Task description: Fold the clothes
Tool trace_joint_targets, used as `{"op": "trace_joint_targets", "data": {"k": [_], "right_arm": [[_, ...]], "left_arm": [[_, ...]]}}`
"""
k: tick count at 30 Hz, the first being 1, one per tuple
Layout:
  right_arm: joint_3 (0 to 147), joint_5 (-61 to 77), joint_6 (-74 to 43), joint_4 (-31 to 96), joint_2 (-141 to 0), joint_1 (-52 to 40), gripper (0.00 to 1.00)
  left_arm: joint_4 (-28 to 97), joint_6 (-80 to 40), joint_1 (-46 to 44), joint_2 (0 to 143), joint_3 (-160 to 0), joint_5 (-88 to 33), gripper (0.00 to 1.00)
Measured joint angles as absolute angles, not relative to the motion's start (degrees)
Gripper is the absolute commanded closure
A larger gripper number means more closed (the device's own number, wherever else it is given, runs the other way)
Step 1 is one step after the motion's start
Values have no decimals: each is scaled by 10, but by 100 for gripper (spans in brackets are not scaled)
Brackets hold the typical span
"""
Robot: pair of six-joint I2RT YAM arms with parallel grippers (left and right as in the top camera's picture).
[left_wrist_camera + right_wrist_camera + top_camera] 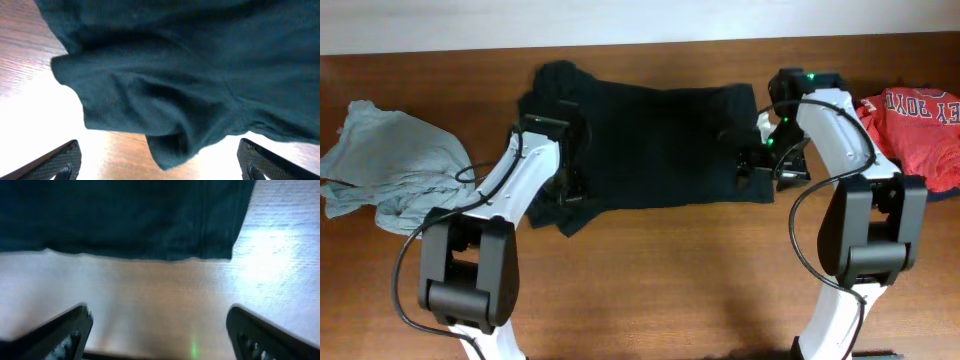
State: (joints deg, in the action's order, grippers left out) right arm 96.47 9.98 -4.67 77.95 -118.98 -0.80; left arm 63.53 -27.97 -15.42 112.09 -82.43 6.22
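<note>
Currently, shirt (pixel 660 140) is lying spread on surface (pixel 670 280). Both released, left end effector (pixel 160 162) and right end effector (pixel 160 330) are hovering at opposite edges, likely lining up a fold.

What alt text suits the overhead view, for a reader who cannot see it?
A black T-shirt lies spread on a wooden table, with a robot's left arm at one end and its right arm at the other. A crumpled grey-blue shirt lies at the left, a red lettered shirt at the right.
</note>
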Motion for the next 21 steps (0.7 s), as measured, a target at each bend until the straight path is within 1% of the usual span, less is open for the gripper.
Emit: {"op": "trace_joint_targets", "data": {"k": [2,5,16,18,19,21], "right_arm": [[949,100,-46,767,-1190,-8,17],[925,100,-44,747,-1190,-8,18],[889,69,-45,664,-1190,-8,18],[888,65,-44,652,-1190,-8,18],[888,64,-44,648,-1190,-8,18],[888,62,-43,641,-1190,-8,18]], "left_arm": [[626,-285,-154,1121,-811,62,5],[608,-291,-154,1121,-787,62,7],[521,-310,-154,1121,-724,69,8],[504,-311,-154,1114,-713,70,11],[491,-311,-154,1111,-706,69,16],[463,-311,-154,1101,-688,67,19]]}}
